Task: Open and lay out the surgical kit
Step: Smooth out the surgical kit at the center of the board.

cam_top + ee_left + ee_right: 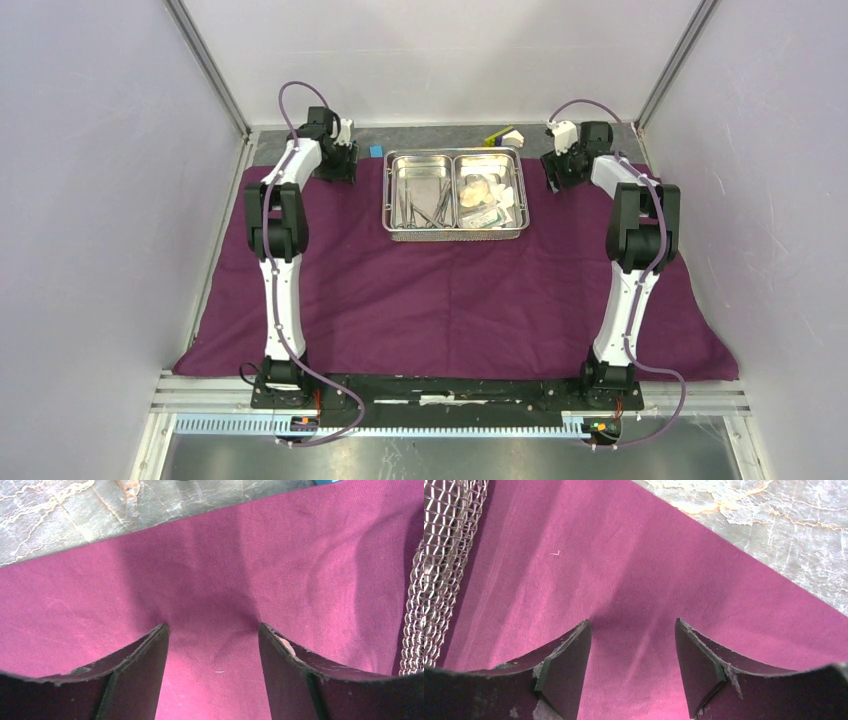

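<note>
The surgical kit's dark purple cloth (450, 300) lies spread flat across the table. The steel two-compartment tray (455, 234) stands on the cloth's far middle, with metal tweezers and forceps (425, 205) in its left half and white gauze and packets (485, 192) in its right half. My left gripper (338, 165) is at the cloth's far edge, just left of the tray. Its open jaws press their tips down on the cloth (212, 570), which puckers slightly between them (212, 626). My right gripper (560, 170) does the same at the far edge, just right of the tray, open with creased cloth (634, 565) between its tips (632, 621).
A small blue block (376, 151) and a yellow-green and white piece (505, 136) lie on bare table behind the cloth. The tray's mesh side (412, 615) (444, 555) stands close beside each gripper. Grey marbled tabletop (75, 510) (784, 520) shows past the cloth's edge. Walls enclose three sides.
</note>
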Controlling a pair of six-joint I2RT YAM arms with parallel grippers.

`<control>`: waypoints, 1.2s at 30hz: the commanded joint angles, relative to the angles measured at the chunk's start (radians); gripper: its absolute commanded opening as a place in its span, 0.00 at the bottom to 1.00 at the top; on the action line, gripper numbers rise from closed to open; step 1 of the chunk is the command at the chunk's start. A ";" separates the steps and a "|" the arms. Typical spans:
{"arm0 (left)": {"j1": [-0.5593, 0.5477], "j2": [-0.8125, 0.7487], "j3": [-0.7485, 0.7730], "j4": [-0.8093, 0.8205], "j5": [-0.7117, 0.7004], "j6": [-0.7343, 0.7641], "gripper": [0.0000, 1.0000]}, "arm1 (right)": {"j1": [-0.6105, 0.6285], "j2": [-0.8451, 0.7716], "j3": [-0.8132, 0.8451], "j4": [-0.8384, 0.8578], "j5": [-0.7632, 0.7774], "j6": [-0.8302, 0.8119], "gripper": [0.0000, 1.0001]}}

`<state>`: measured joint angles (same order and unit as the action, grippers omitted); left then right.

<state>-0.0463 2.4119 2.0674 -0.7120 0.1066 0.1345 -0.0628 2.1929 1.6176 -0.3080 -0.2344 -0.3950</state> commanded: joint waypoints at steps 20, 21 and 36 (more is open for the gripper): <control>0.007 0.062 0.019 -0.043 -0.076 0.023 0.02 | -0.003 0.066 0.070 0.000 0.072 -0.013 0.00; 0.007 0.065 0.029 -0.046 -0.081 0.022 0.02 | -0.003 0.073 0.081 -0.004 0.077 -0.015 0.00; 0.040 0.174 0.262 -0.169 -0.118 -0.010 0.02 | -0.003 0.139 0.183 -0.044 0.137 -0.041 0.00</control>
<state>-0.0349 2.5168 2.2608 -0.8261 0.0280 0.1452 -0.0517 2.2993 1.7836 -0.3798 -0.1909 -0.3977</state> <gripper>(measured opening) 0.034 0.007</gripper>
